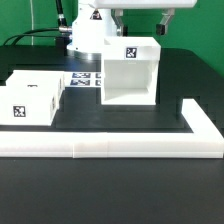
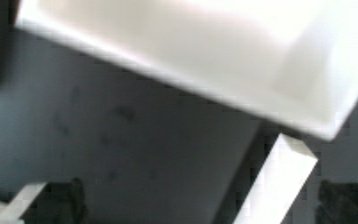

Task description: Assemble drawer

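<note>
1. We see the tool (image 1: 140, 24) hanging above the drawer shell (image 1: 128, 72), clear of its top. Its two dark fingers (image 1: 118, 26) are spread wide and hold nothing.
2. The wrist view agrees. The tool (image 2: 202, 205) has one finger (image 2: 55, 203) at each side of the picture, with dark table (image 2: 123, 130) and a white strip between them.
3. That view also shows the blurred face of a white box part (image 2: 194, 50) beyond the fingers. We cannot tell which part it is.
4. The drawer shell stands upright on the table (image 1: 110, 195), its open side facing the exterior camera. A black-and-white tag (image 1: 128, 53) sits on its top.
5. The marker board (image 1: 84, 78) lies flat just beside the shell, on the exterior view's left.
6. Further to that left is the front tray (image 1: 32, 104), which has a tag (image 1: 17, 112) on its near face. The rear tray (image 1: 42, 78) sits close behind it.
7. The white L-shaped rail (image 1: 110, 148) runs along the front of these parts and turns back at the exterior view's right, near the shell but apart from it.
</note>
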